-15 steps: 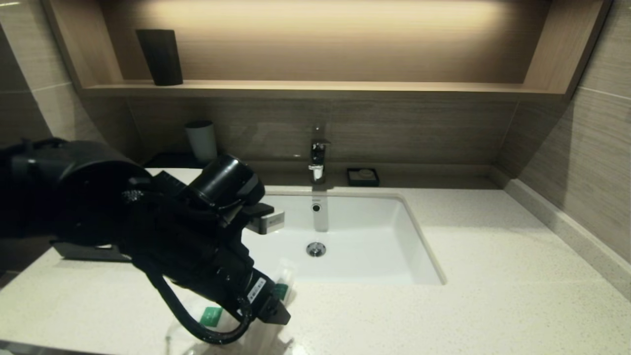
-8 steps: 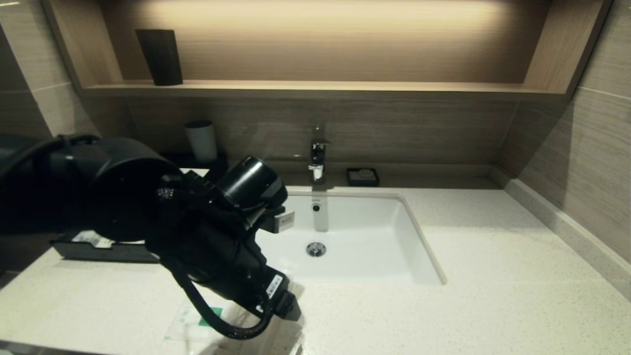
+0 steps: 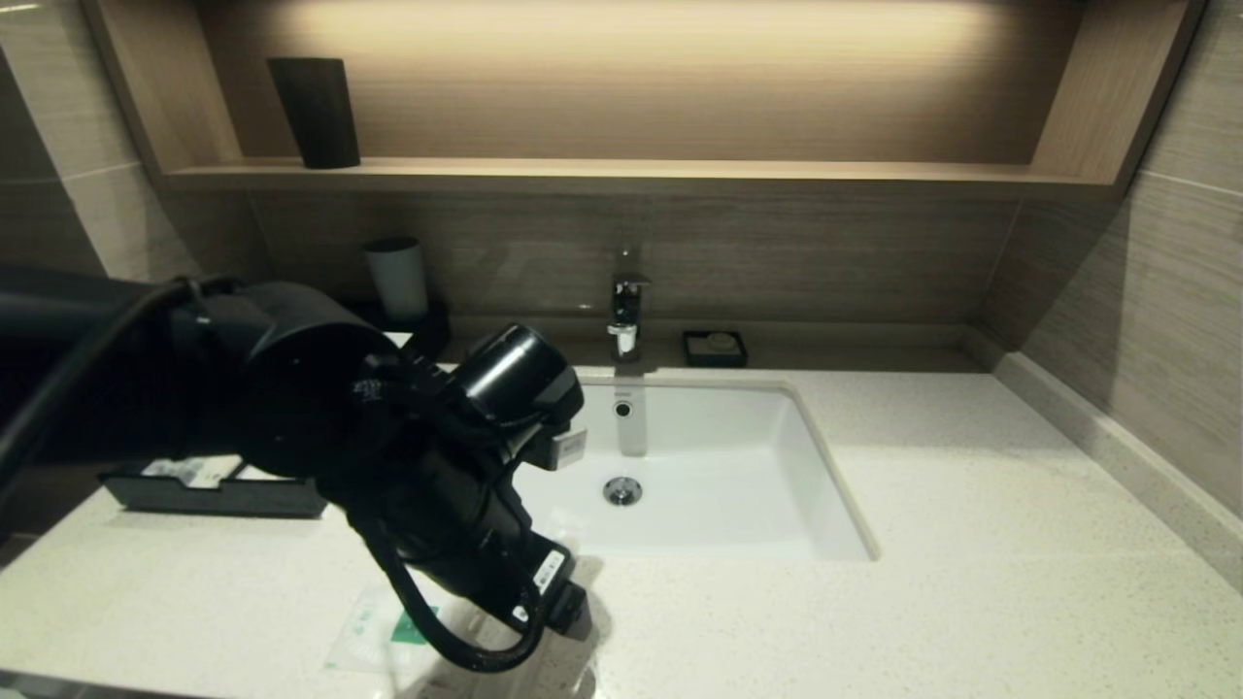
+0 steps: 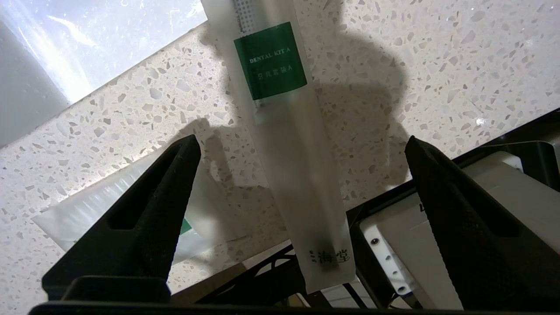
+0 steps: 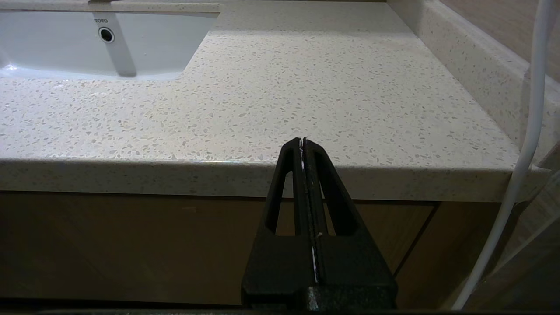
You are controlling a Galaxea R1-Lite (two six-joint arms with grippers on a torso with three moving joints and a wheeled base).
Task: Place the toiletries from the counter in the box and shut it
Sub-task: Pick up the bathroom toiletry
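The long slim packet (image 4: 286,144) with a green label lies on the speckled counter (image 3: 971,544), its end overhanging the front edge. My left gripper (image 4: 302,141) hovers open above it, one finger on each side, not touching it. In the head view the arm hides this packet. The flat square packet (image 3: 384,631) lies beside it on the counter, to the left, partly behind one finger (image 4: 144,218). The black box (image 3: 214,495) stands open at the far left with something pale inside. My right gripper (image 5: 303,140) is shut and empty, parked just in front of the counter's front edge on the right.
A white basin (image 3: 699,466) is sunk in the counter's middle, with a tap (image 3: 626,311) behind it and a small black soap dish (image 3: 715,348) to the tap's right. A grey cup (image 3: 396,277) stands at the back left. A dark cup (image 3: 316,112) is on the wall shelf.
My left arm has swung right and a little lower toward the front edge. It now uncovers more of the box and the flat packet and hides the slim packet in the head view.
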